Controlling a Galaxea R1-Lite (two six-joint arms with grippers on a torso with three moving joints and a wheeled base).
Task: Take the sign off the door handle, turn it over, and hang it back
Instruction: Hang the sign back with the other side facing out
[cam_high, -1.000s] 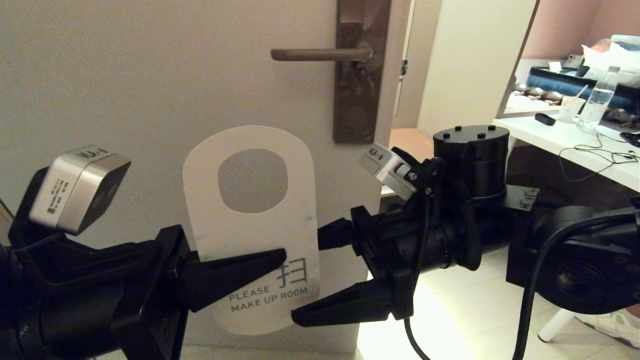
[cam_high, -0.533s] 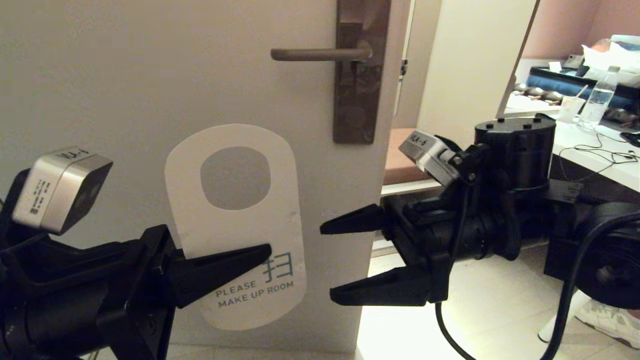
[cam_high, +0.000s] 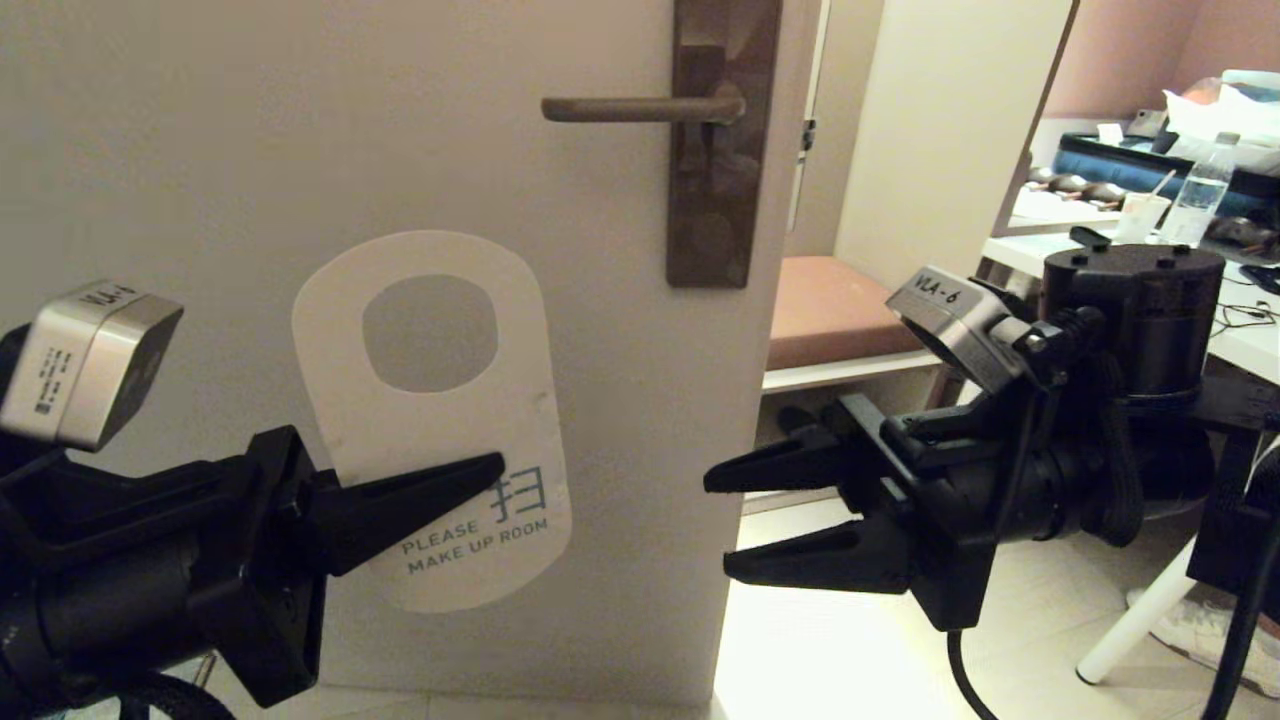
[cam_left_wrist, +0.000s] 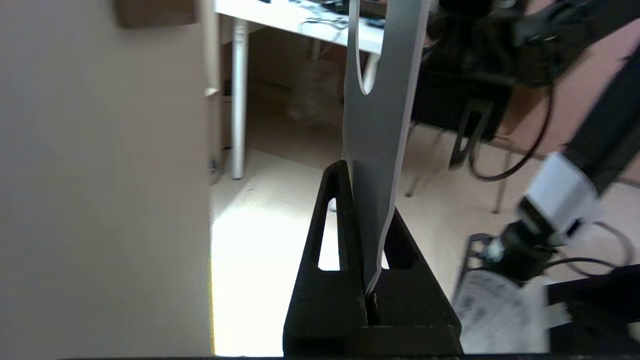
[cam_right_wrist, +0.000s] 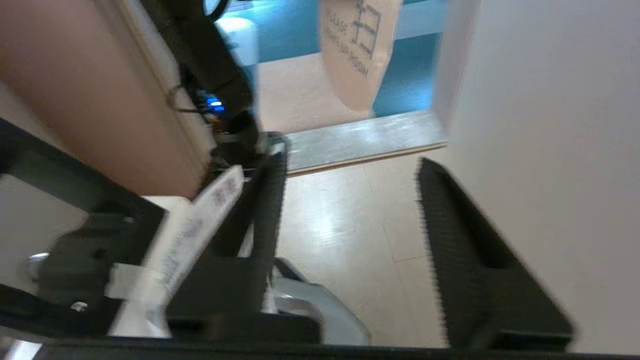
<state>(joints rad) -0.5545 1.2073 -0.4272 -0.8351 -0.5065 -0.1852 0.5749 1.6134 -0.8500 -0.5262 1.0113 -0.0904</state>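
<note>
Since a second ago the left pincer (cam_high: 440, 490) has carried the sign (cam_high: 430, 420) further away from the door handle (cam_high: 640, 108), while the right pincer (cam_high: 770, 520) has backed off from the card with its jaws standing apart and empty. The sign is off the lever, below and to the left of it, clamped at its lower edge by the left pincer, pale "MAKE UP ROOM" face toward the head camera. To turn it well, the wrist should rotate with the card kept clear of the door. The left wrist view shows the card edge-on between the fingers (cam_left_wrist: 330, 240), which the head view hides
</note>
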